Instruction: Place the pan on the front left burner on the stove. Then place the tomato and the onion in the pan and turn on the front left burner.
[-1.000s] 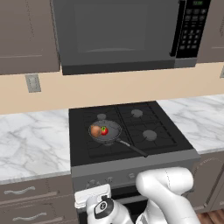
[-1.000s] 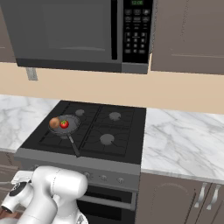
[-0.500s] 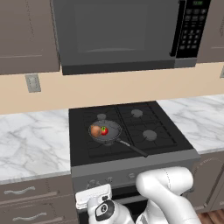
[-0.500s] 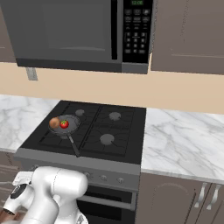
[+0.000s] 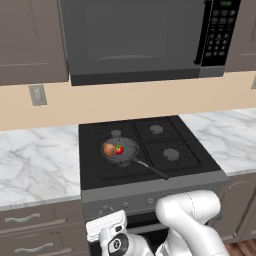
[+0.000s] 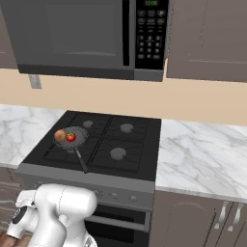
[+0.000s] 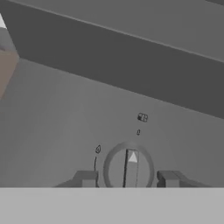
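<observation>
Hand view puts the knob (image 7: 129, 169) squarely between our gripper's (image 7: 127, 179) spread fingertips, its pointer bar running straight up the frame, nothing pinched yet.

From my seat, the two small dark finger tips of the claw (image 7: 127, 179) are cut off at the bottom of the hand view. The round grey steel knob (image 7: 129, 168) between them loses its lower part there. Tiny markings above it are too small to read.
</observation>
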